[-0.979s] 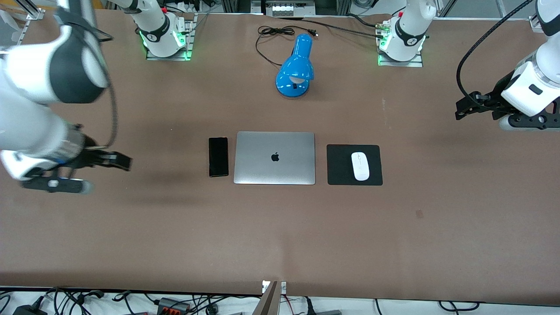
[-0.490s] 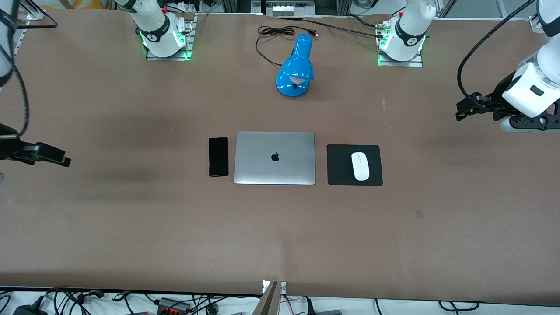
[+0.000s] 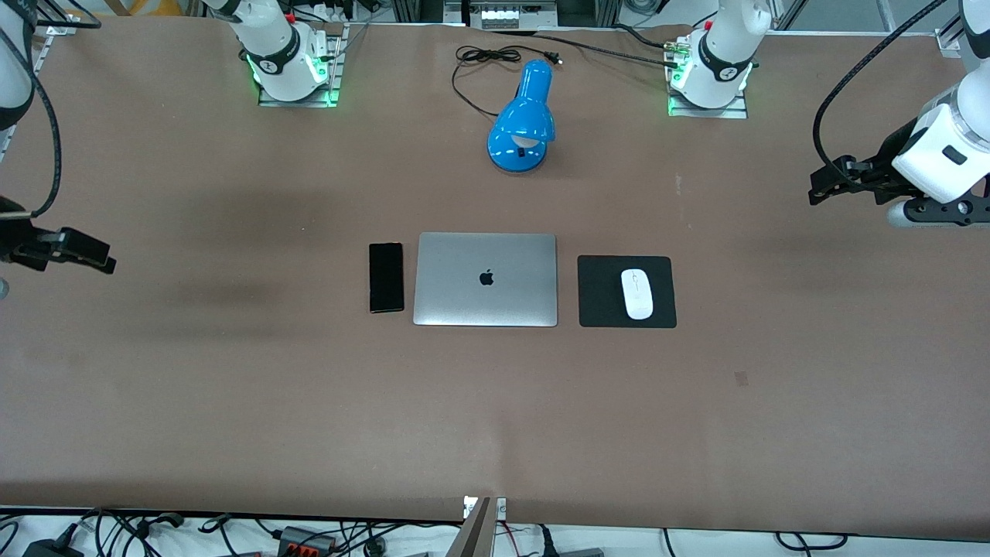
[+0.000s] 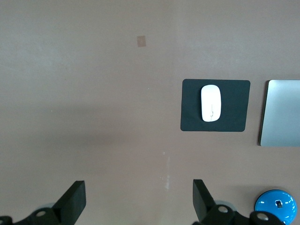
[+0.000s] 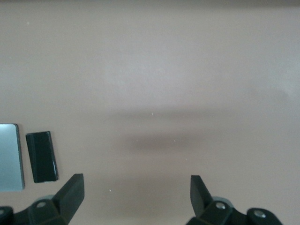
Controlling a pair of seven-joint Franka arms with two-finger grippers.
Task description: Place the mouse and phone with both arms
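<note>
The white mouse (image 3: 636, 294) lies on a black square pad (image 3: 603, 292) beside the laptop, toward the left arm's end; it also shows in the left wrist view (image 4: 211, 103). The black phone (image 3: 386, 277) lies flat beside the laptop, toward the right arm's end, and shows in the right wrist view (image 5: 41, 156). My left gripper (image 3: 826, 186) is open and empty, up over bare table at the left arm's end (image 4: 139, 199). My right gripper (image 3: 89, 255) is open and empty, over bare table at the right arm's end (image 5: 136, 194).
A closed silver laptop (image 3: 486, 278) lies between phone and pad. A blue desk lamp (image 3: 524, 124) with a black cord (image 3: 479, 58) lies between the arm bases, farther from the front camera than the laptop.
My right arm has drawn back from over the table toward its end, its gripper now at the view's edge. My left gripper has lifted slightly. Mouse and phone have not moved.
</note>
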